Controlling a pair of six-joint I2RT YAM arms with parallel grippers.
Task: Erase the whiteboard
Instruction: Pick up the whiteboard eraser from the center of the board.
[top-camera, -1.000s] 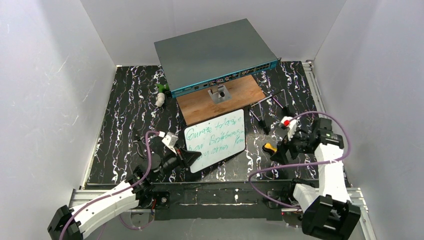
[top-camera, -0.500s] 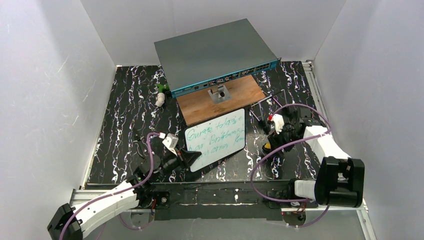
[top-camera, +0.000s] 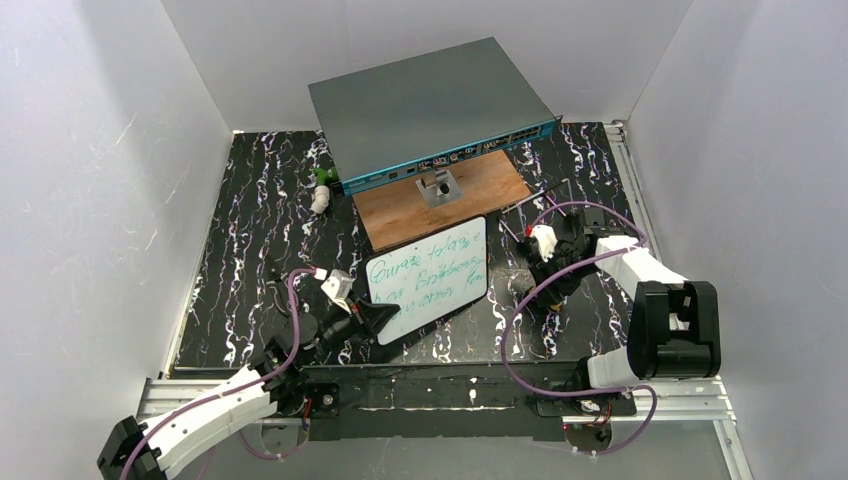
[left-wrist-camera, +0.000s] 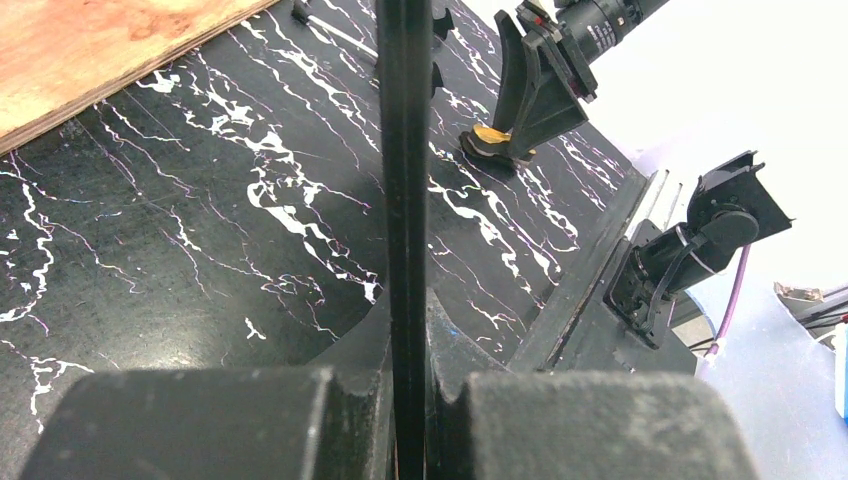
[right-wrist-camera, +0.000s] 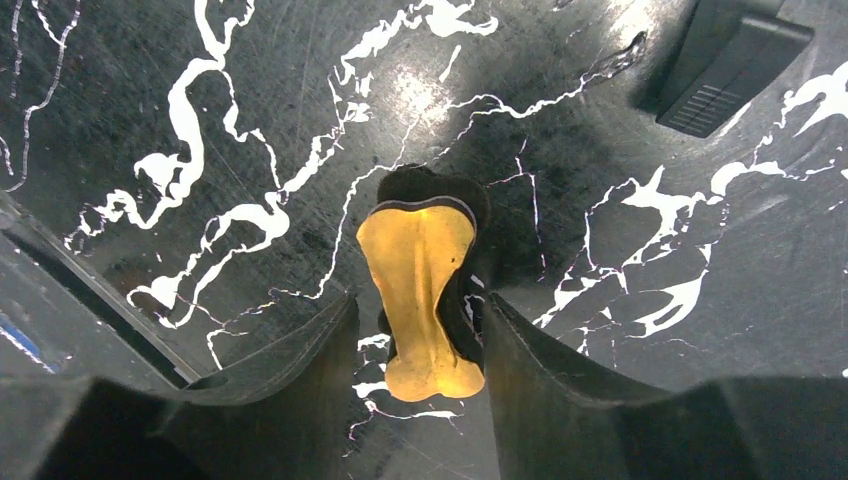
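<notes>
The whiteboard (top-camera: 430, 278), white with green handwriting, lies tilted in front of the wooden board. My left gripper (top-camera: 384, 318) is shut on its near left corner. In the left wrist view the whiteboard shows only edge-on as a dark strip (left-wrist-camera: 403, 150) clamped between the jaws of the left gripper (left-wrist-camera: 405, 330). A yellow-topped eraser (right-wrist-camera: 420, 280) lies on the table between the open fingers of my right gripper (right-wrist-camera: 420, 305), with a gap on the left side. The right gripper (top-camera: 545, 272) points down to the right of the board and covers the eraser in the top view.
A large grey box with a teal front (top-camera: 430, 100) stands at the back, with a brown wooden board (top-camera: 400, 215) and a small metal bracket (top-camera: 437, 188) before it. A white and green object (top-camera: 321, 193) lies left. A small black block (right-wrist-camera: 735, 65) lies near the eraser.
My right arm has turned and come down, bringing its open fingers around the eraser. The whiteboard and left gripper have hardly moved.
</notes>
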